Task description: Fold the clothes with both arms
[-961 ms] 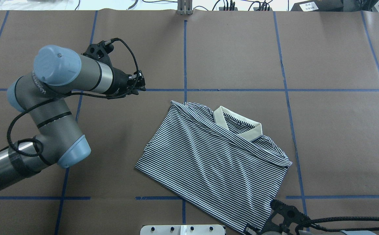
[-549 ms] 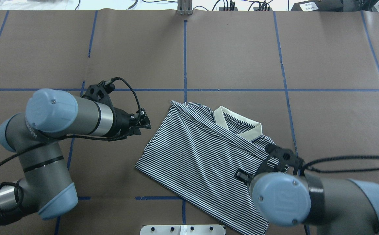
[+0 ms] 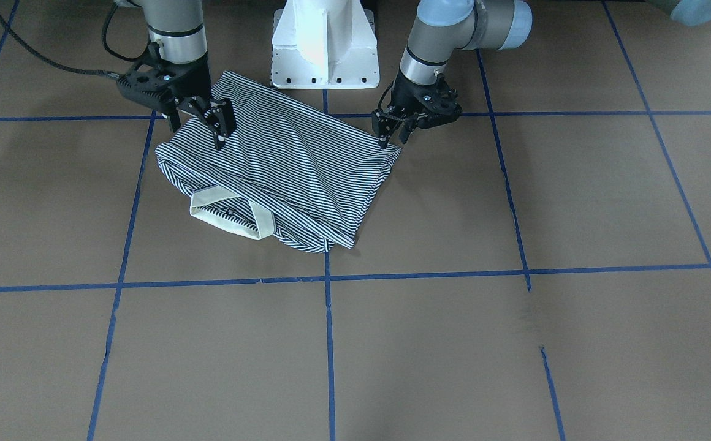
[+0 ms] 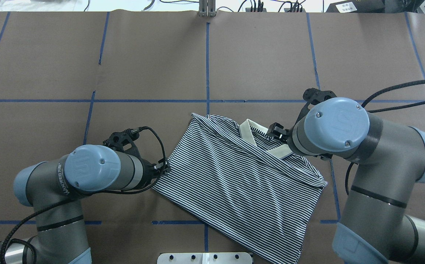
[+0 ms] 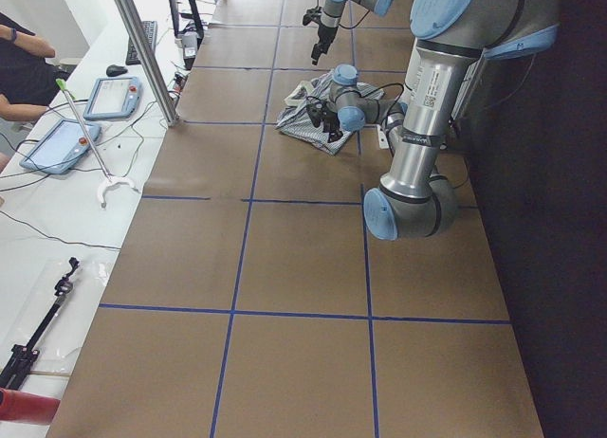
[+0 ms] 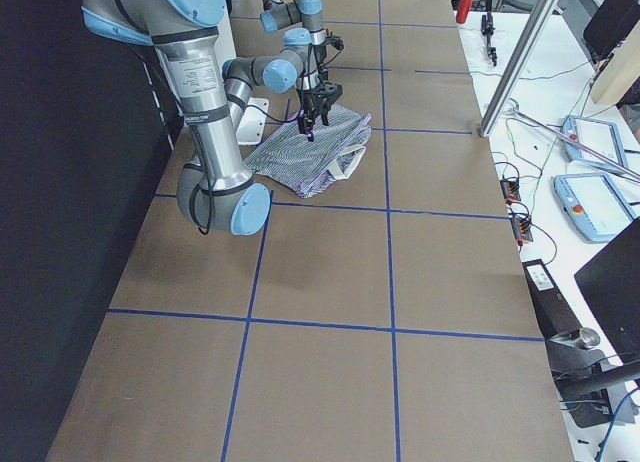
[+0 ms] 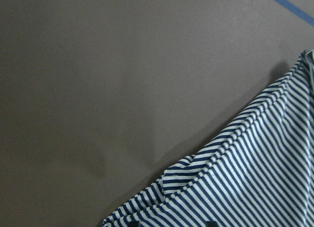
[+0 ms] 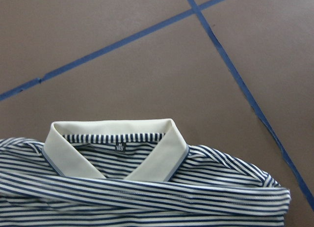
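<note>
Exterior front-facing: left gripper (image 3: 392, 136) and right gripper (image 3: 199, 122) point down — spread — at shirt (image 3: 294, 162).

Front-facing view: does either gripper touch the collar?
No: the collar lies free at the shirt's near edge, while the right gripper is above that side and the left gripper is at a far corner.

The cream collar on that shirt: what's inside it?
Inside the cream collar you can see striped fabric and a small dark neck label. A folded layer of the shirt covers everything lower, so that stays hidden.
</note>
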Controlling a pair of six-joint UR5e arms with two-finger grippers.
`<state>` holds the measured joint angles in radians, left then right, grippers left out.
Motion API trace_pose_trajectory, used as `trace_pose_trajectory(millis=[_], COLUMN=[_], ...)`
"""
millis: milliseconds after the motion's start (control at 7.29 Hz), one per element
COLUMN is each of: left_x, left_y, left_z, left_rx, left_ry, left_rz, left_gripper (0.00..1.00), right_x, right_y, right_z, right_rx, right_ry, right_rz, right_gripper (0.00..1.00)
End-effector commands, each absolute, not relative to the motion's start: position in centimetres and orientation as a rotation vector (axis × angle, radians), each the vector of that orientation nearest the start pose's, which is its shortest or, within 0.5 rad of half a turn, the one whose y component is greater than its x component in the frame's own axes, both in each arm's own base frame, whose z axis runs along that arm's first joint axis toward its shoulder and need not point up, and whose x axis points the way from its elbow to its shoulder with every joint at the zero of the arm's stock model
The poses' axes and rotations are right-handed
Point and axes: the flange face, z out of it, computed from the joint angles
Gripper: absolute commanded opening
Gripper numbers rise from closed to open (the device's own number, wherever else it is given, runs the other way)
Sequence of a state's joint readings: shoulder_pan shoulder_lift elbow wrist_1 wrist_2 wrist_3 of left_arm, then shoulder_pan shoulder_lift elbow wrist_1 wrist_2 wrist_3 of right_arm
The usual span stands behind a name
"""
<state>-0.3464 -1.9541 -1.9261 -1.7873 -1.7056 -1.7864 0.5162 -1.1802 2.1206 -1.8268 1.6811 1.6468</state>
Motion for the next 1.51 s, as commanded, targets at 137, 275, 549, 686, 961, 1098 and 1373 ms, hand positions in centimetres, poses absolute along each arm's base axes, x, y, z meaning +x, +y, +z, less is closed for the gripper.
trace_pose_trajectory(millis=[137,275,549,686,961,1098,1373], left_x=[52.6,53.6,53.7,53.7,53.8,53.8,54.2], left_y=[-30.5,-30.6,-30.5,-30.5,-30.5,-30.5,-30.7], left_z=[28.4,29.2,29.6,29.8,29.5,29.6,30.2], left_rx=[-0.069,-0.072,-0.072,-0.072,-0.071,-0.071,-0.065], left_ry=[0.923,0.902,0.894,0.889,0.894,0.892,0.878], left_rz=[-0.443,-0.444,-0.442,-0.443,-0.441,-0.441,-0.445], left_gripper=[0.59,0.59,0.59,0.59,0.55,0.53,0.52], right_x=[-41.2,-41.3,-41.6,-41.6,-41.7,-41.6,-41.6], right_y=[-39.8,-39.8,-40.0,-40.0,-40.0,-40.0,-40.1], right_z=[27.1,27.3,27.8,27.7,27.9,27.8,28.0], right_rx=[0.059,0.059,0.055,0.056,0.055,0.053,0.053], right_ry=[-0.712,-0.708,-0.696,-0.697,-0.693,-0.695,-0.690], right_rz=[0.524,0.525,0.528,0.528,0.527,0.528,0.528], right_gripper=[1.00,1.00,1.00,1.00,1.00,1.00,1.00])
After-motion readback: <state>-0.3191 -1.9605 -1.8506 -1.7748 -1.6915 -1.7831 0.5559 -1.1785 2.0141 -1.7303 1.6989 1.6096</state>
